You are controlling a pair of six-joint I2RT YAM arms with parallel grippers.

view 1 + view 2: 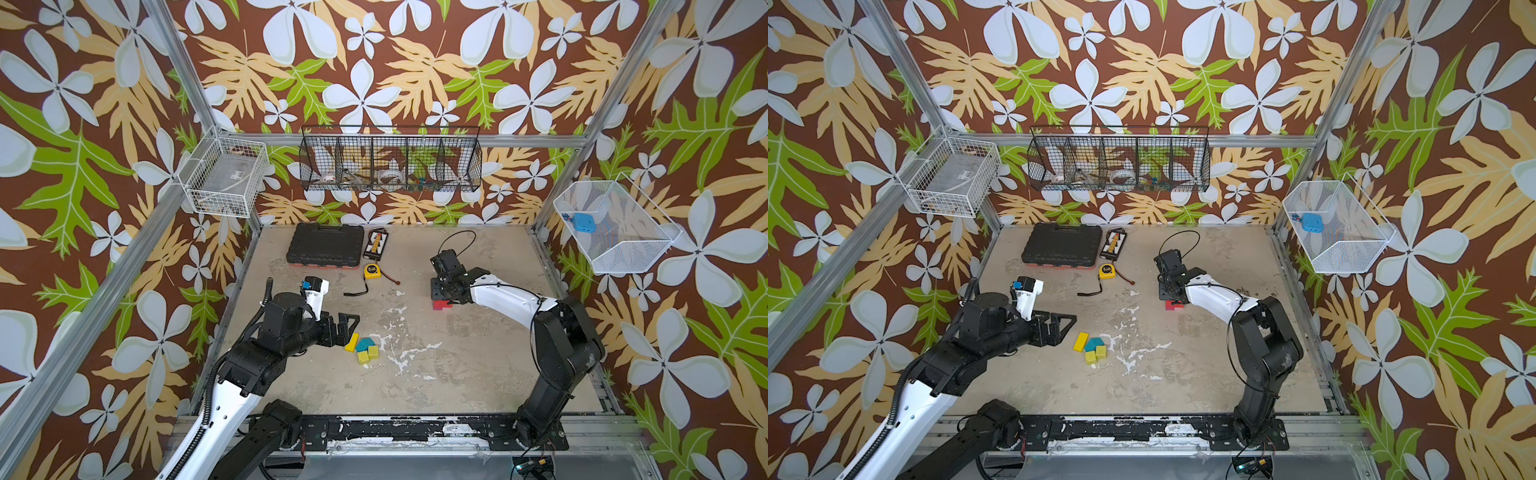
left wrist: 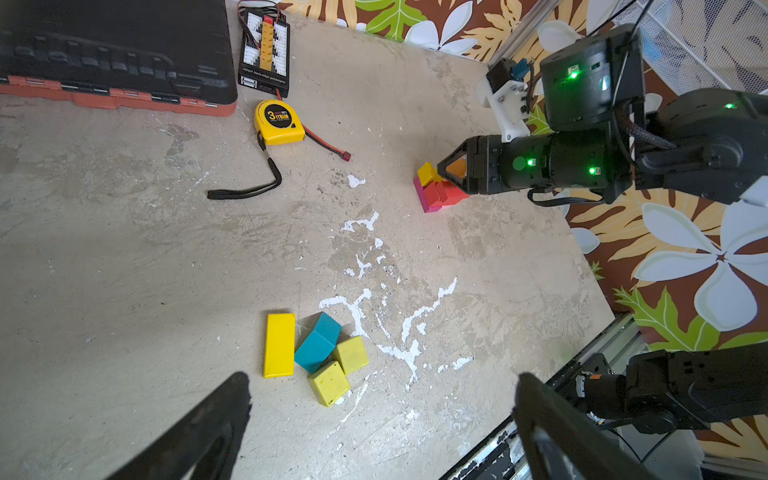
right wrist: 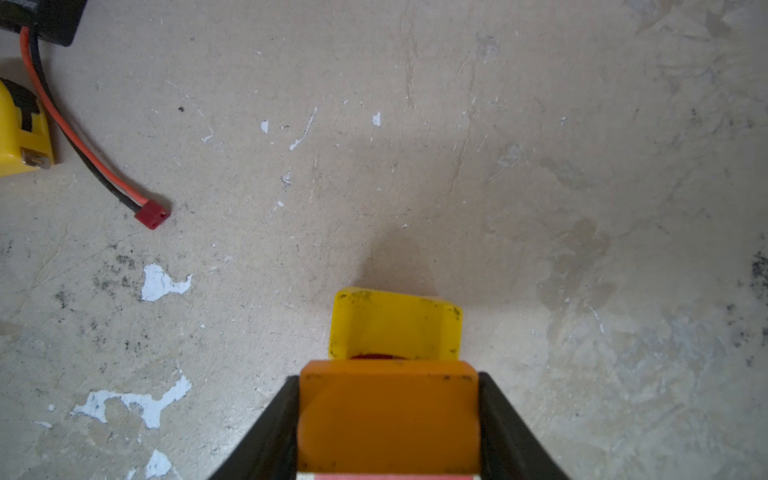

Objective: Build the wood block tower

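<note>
The tower (image 2: 436, 193) stands right of the table's middle: magenta base, red layer, and a yellow block (image 3: 395, 324) on top. My right gripper (image 3: 388, 378) is shut on an orange block (image 3: 388, 419), which it holds over the tower beside the yellow block. In both top views the right gripper (image 1: 441, 296) hides most of the tower (image 1: 1173, 306). Loose wood blocks lie in the front middle: a yellow brick (image 2: 279, 351), a teal block (image 2: 318, 347) and two lime cubes (image 2: 352, 354) (image 2: 329, 383). My left gripper (image 2: 382, 386) hangs open just left of them (image 1: 347, 332), empty.
At the back of the table lie a black tool case (image 1: 325, 245), a charger board (image 1: 376, 243) and a yellow tape measure (image 1: 372, 271) with its strap and a red-tipped cable (image 2: 345, 156). Wire baskets (image 1: 390, 160) hang on the walls.
</note>
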